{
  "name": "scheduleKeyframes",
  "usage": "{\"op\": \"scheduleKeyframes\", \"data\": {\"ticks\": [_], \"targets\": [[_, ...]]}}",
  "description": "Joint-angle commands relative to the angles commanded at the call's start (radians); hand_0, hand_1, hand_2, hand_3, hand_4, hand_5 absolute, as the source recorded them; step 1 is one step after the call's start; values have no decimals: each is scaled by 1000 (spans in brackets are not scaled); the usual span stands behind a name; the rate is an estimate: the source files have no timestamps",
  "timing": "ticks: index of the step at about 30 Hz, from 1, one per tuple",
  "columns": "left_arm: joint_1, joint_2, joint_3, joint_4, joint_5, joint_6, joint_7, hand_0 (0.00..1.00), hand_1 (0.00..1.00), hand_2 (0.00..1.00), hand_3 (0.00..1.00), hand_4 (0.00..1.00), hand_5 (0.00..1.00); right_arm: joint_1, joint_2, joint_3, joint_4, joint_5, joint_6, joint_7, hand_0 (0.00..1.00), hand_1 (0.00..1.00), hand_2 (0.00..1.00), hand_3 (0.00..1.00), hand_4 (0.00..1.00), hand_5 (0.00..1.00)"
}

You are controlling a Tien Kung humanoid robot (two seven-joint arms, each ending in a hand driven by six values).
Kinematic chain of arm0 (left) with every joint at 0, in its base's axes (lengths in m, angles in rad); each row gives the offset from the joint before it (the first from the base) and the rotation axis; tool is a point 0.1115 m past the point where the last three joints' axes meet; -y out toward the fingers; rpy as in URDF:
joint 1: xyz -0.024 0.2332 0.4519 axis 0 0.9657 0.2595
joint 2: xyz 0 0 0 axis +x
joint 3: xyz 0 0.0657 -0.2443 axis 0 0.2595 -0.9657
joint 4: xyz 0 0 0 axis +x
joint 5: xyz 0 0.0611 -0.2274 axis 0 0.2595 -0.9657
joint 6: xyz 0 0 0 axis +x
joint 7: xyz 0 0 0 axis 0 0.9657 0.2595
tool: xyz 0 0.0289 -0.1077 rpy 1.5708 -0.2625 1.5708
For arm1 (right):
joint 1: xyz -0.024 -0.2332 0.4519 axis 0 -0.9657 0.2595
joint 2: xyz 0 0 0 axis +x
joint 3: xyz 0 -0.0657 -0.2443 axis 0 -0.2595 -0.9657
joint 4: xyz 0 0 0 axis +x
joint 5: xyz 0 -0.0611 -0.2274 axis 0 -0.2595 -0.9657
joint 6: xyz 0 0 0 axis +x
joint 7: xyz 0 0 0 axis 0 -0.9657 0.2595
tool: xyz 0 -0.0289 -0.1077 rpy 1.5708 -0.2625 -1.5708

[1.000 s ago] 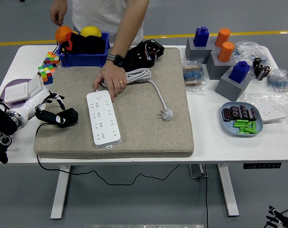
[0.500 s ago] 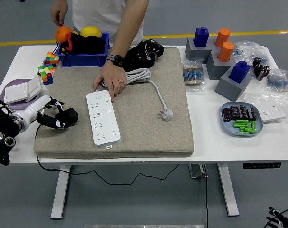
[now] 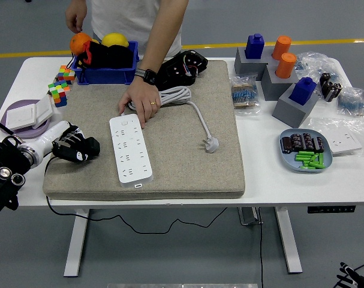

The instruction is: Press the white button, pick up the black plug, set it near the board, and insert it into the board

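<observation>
Two robot hands in view: right hand at the bottom-right corner, clear of the table; left hand (image 3: 71, 141), black fingers curled around the black plug (image 3: 83, 148) at the left edge of the grey felt mat (image 3: 187, 168), near the white multi-socket power strip (image 3: 130, 149) but apart from it. Plug's black cable (image 3: 50, 165) hanging off the white table (image 3: 301, 183). Person's hand (image 3: 143, 101) pressed on the strip's far end, beside its coiled white cord (image 3: 176, 95)
</observation>
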Motion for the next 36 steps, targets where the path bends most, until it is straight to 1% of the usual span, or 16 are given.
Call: {"op": "scheduleKeyframes", "data": {"ticks": [1,2,7,8,13,14,18,19,20,22,25,26,28,31,36], "targets": [[-1,0,1,1,-2,1,-1,496,466,428,425,784,2,0,0,1,0,0,0,0,794,689,639,628,725,465],[-1,0,2,1,-2,0,0,366,393,427,446,772,2,1,1,1,0,0,0,1,795,689,639,627,725,465],[-3,-2,10,8,-16,-3,3,366,393,427,446,772,2,3,2,4,2,2,-1,2,795,689,639,627,725,465],[-3,-2,11,9,-22,-3,2,316,330,368,424,762,2,3,3,4,2,2,-1,2,794,689,639,628,725,465],[-5,-1,11,8,-28,-5,0,316,330,368,424,762,2,2,3,6,2,2,-1,3,794,689,639,628,725,465],[-5,-1,11,5,-27,-4,0,287,300,350,403,750,2,2,3,7,2,2,0,3,795,689,639,627,725,465],[-12,3,4,-28,-15,3,-3,287,300,350,403,750,2,1,3,7,1,2,-1,3,795,689,639,627,725,465],[-17,5,4,-45,-11,7,-5,287,300,350,403,750,2,1,2,7,1,1,-1,3,795,689,639,627,725,465],[-20,7,5,-58,-7,10,-7,293,292,340,381,735,2,1,2,7,1,2,-1,3,795,689,639,626,725,465],[-31,10,12,-83,0,16,-10,293,292,340,381,735,2,1,2,6,1,2,-1,3,795,689,639,626,725,465],[-58,19,46,-120,10,21,-11,293,292,340,381,735,2,3,2,6,2,3,-2,4,795,689,639,626,725,465],[-68,22,60,-126,12,21,-11,294,292,338,370,718,2,3,2,6,2,4,-2,4,795,689,638,625,725,465],[-92,30,98,-136,22,20,-6,294,292,338,370,718,2,4,2,6,2,5,-1,4,795,689,638,625,725,465],[-127,44,163,-142,34,16,3,294,292,338,370,718,2,6,0,6,2,6,-2,4,795,689,638,625,725,465],[-167,55,239,-140,47,12,12,299,291,337,369,712,2,5,-2,7,0,6,-2,3,795,689,638,626,725,464]]}}
